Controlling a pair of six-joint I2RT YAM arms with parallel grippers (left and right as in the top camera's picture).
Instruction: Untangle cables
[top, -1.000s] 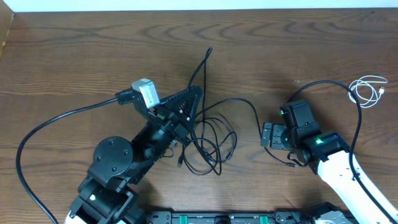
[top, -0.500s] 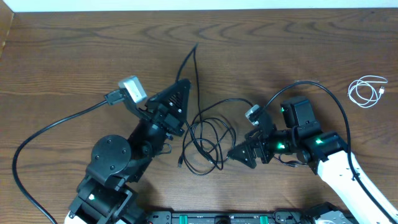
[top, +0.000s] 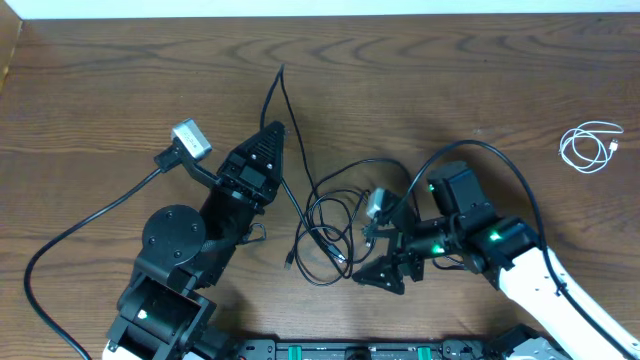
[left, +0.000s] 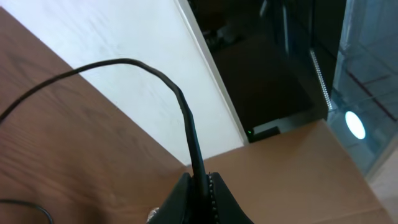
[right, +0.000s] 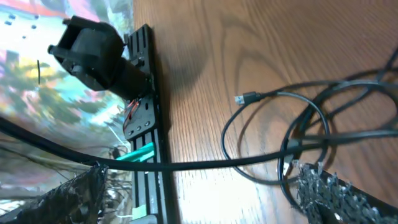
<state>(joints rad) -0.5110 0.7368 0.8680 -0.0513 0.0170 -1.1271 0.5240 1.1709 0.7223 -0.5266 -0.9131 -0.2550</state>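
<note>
The black cables (top: 335, 228) lie in a loose tangle of loops at the table's middle. One strand rises from the tangle to my left gripper (top: 276, 132), which is shut on it; it bends over toward the far edge and runs back down to the tangle. In the left wrist view the jaws (left: 200, 182) pinch this black cable (left: 185, 118). My right gripper (top: 373, 256) is open at the tangle's right edge. In the right wrist view its fingers (right: 326, 190) stand wide apart, a black strand (right: 205, 163) crosses between them, and a small plug (right: 246, 98) lies on the wood. A short white cable (top: 590, 146) is coiled far right.
A thick black cord (top: 90, 205) curves from the left wrist camera across the left of the table. Another thick cord (top: 500, 155) arcs over the right arm. A black rail (top: 350, 350) runs along the near edge. The wooden table (top: 450, 60) ends at a white wall.
My left gripper has moved up and left, drawing its strand out of the tangle. My right gripper has turned and moved left to the tangle's right edge.
</note>
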